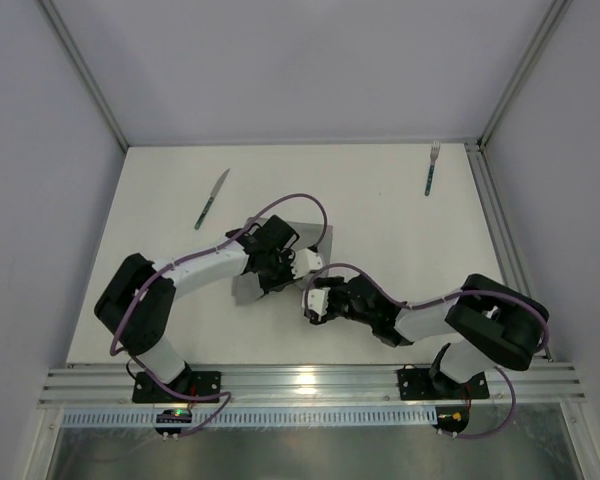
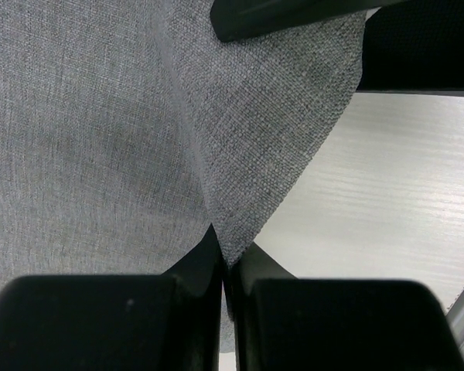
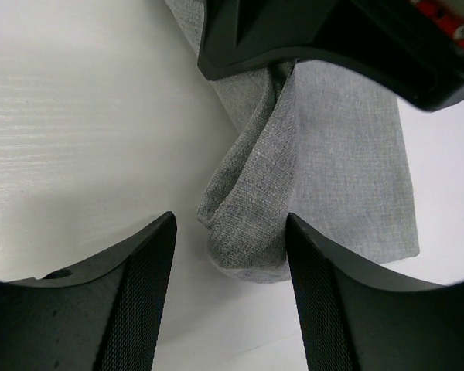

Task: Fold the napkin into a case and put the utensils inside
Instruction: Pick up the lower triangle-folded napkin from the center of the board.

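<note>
The napkin (image 1: 313, 233) lies on the table (image 1: 390, 225), partly under the left hand (image 1: 280, 264). The knife (image 1: 212, 198) lies behind it to the left, the fork (image 1: 432, 168) behind to the right. The right hand (image 1: 318, 301) sits just before it, perhaps touching.

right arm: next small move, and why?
Probably close the right gripper on the napkin. Its jaws stand open with a bunched fold of the cloth between them. The left gripper is shut on the cloth close by, so a second grip would let both arms work the fold together. The knife and fork lie far off, untouched.
</note>
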Motion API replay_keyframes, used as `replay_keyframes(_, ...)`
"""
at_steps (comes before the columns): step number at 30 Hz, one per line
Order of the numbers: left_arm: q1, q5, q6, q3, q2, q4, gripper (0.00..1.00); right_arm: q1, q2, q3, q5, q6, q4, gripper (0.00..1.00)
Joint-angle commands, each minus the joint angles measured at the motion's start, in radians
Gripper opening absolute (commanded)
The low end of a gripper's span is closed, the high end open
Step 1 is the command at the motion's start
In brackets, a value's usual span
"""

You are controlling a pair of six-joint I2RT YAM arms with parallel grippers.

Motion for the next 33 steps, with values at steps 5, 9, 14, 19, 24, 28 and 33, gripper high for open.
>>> replay_keyframes(5, 0.009, 0.046, 0.022, 0.014, -0.019, -0.027, 0.04, 0.012, 0.057, 0.032, 0.053, 0.106, 0.1, 0.54)
replay_keyframes(9, 0.012, 0.046, 0.016, 0.009, -0.015, -0.026, 0.08, 0.012, 0.072, 0.044, 0.067, 0.199, 0.103, 0.31)
replay_keyframes(14, 0.024, -0.026, -0.025, -0.021, -0.029, 0.025, 0.18, 0.01, 0.016, 0.046, 0.07, 0.351, 0.046, 0.15)
replay_keyframes(19, 0.026, -0.115, -0.06, -0.067, -0.038, 0.085, 0.3, 0.01, -0.021, 0.048, 0.052, 0.52, 0.017, 0.08)
replay_keyframes(24, 0.026, -0.116, -0.08, -0.13, -0.067, 0.117, 0.46, -0.011, -0.034, 0.101, 0.016, 0.604, -0.083, 0.06)
replay_keyframes(28, 0.026, -0.086, -0.096, -0.156, -0.11, 0.117, 0.52, -0.037, -0.029, 0.153, -0.028, 0.669, -0.153, 0.03)
replay_keyframes(33, 0.035, -0.005, -0.096, -0.173, -0.176, 0.074, 0.57, -0.071, -0.047, 0.149, -0.056, 0.788, -0.178, 0.03)
